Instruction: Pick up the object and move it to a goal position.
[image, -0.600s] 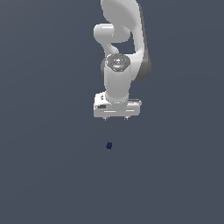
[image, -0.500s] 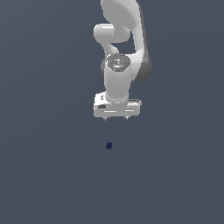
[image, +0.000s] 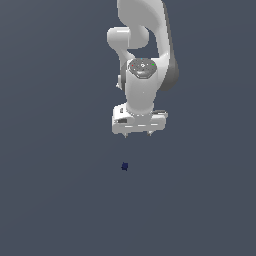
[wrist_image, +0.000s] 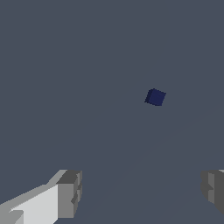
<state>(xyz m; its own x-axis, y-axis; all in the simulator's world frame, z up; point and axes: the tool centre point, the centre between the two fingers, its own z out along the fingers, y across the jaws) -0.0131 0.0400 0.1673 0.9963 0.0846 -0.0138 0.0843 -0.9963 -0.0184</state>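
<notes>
The object is a tiny dark navy-blue cube (image: 124, 166) lying alone on the grey floor. In the exterior view it sits in front of my white gripper (image: 138, 134), a little towards that view's left, with a clear gap between them. In the wrist view the cube (wrist_image: 155, 97) lies apart from my gripper (wrist_image: 142, 192), beyond the fingertips (wrist_image: 70, 192). The jaws stand wide apart with nothing between them.
The white arm (image: 145, 55) rises behind the gripper in the exterior view. The plain grey floor (image: 50, 190) fills all the rest of both views.
</notes>
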